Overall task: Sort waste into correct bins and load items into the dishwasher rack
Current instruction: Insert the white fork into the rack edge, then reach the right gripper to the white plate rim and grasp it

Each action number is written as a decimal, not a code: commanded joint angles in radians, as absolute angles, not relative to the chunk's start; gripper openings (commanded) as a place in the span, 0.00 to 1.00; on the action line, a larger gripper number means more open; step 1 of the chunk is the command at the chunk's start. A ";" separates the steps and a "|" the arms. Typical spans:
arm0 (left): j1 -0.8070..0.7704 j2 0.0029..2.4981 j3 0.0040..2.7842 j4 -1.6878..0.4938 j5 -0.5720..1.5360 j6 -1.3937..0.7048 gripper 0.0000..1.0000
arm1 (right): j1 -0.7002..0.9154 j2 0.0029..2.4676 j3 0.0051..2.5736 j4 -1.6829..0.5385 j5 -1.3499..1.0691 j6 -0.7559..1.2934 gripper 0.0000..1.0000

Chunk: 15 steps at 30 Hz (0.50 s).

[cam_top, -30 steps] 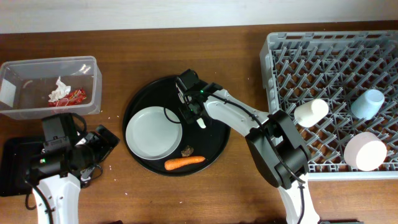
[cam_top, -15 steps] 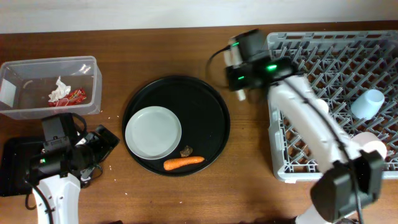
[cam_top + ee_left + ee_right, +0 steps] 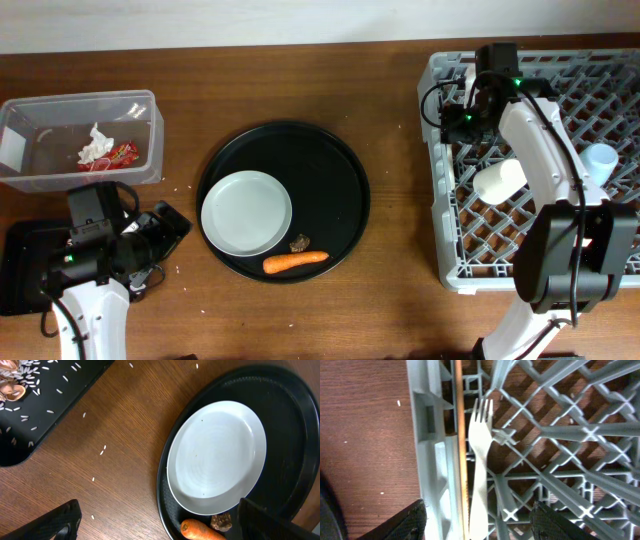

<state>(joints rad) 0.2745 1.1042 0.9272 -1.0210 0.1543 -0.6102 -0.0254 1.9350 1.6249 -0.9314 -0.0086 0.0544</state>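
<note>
At the left edge of the dishwasher rack, the right gripper hangs with its fingers spread wide, gripping nothing. Between them a pale fork lies on the lattice, just beside a thin brown stick that runs along the rack wall. A small white cup and a light blue cup sit in the rack. The left gripper is likewise spread and empty above the table, near the white plate on the round black tray. The carrot and a brownish scrap lie beside the plate. Rice grains dot the shallow black tray. A red wrapper and white tissue lie in the clear tub.
</note>
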 commanded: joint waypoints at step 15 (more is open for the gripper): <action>0.279 1.100 0.928 -1.019 0.161 -0.616 0.99 | 0.701 2.114 1.620 -0.695 -0.096 0.323 0.82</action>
<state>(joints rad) 0.2745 1.1042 0.9272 -1.0206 0.1539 -0.6102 0.6956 2.0933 1.6173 -0.7193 -0.1635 0.2916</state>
